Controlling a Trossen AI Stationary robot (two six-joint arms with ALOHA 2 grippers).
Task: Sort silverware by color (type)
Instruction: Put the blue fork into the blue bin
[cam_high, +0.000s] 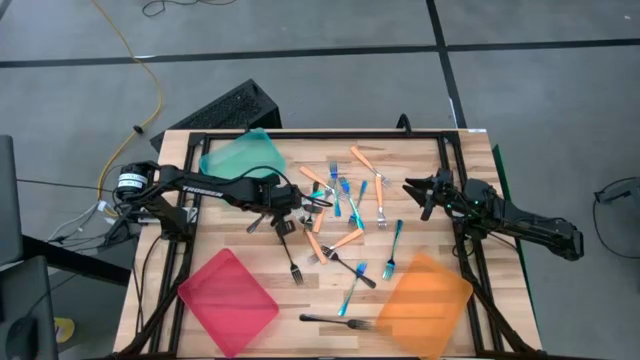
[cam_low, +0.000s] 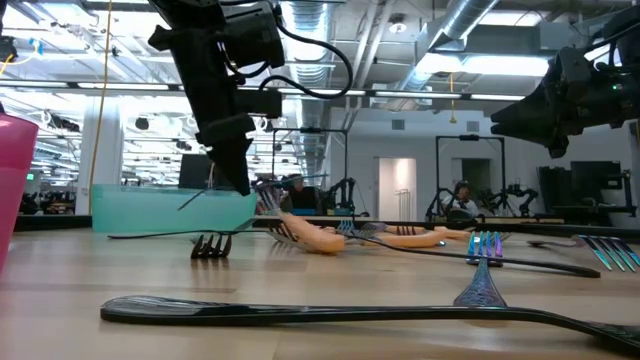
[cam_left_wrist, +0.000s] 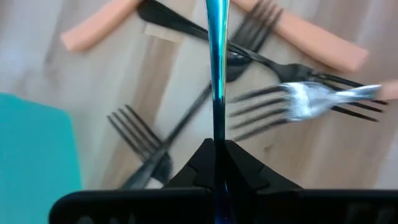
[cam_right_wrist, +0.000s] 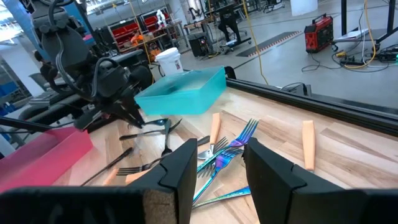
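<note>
Three plastic trays sit on the wooden desk (cam_high: 230, 245): a teal tray (cam_high: 243, 155) at the far left, a red tray (cam_high: 228, 302) at the near left, an orange tray (cam_high: 424, 301) at the near right. Forks lie scattered in a pile (cam_high: 345, 215) between the teal tray and the orange tray, mixing blue-handled, orange-handled and black pieces; one black fork (cam_high: 335, 321) lies apart, between the red tray and the orange tray, and another black fork (cam_high: 292, 258) lies just beside the pile toward the red tray. Left claw (cam_high: 283, 203): just beside the teal tray, at the pile's near edge, clenched on a blue fork (cam_left_wrist: 216, 68) whose slim handle runs out from between the pinched fingers (cam_left_wrist: 239, 168) over black and orange forks below. Right claw (cam_high: 418, 190): on the pile's far side from the teal tray, raised off the desk, fingers (cam_right_wrist: 180, 171) parted and grasping nothing.
</note>
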